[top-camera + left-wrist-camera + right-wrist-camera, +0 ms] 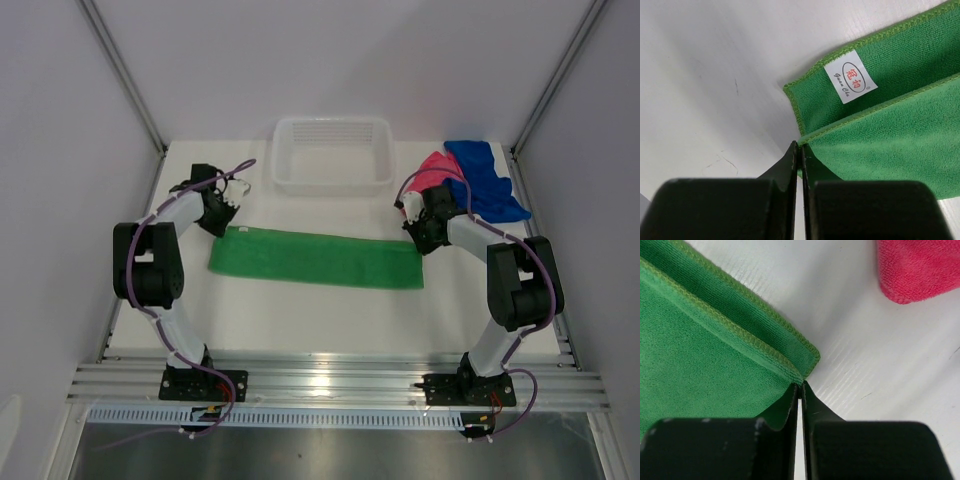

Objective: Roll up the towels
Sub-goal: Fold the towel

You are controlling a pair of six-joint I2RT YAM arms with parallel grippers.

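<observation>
A green towel [315, 260] lies folded into a long flat strip across the middle of the table. My left gripper [228, 215] sits at its far left corner; in the left wrist view the jaws [800, 145] are shut, pinching the hem of the upper layer of the green towel [890, 130] just below its white label [850, 82]. My right gripper [418, 235] sits at the far right corner, and its jaws [800, 385] are shut on the hem of the green towel [700, 355]. A pink-red towel [432, 172] [915, 270] and a blue towel [485, 180] lie crumpled at the back right.
A white slotted basket [280, 150] stands at the back centre, just beyond the green strip. The pink-red and blue heap lies right behind my right arm. Frame posts stand at both back corners, and a metal rail runs along the near edge.
</observation>
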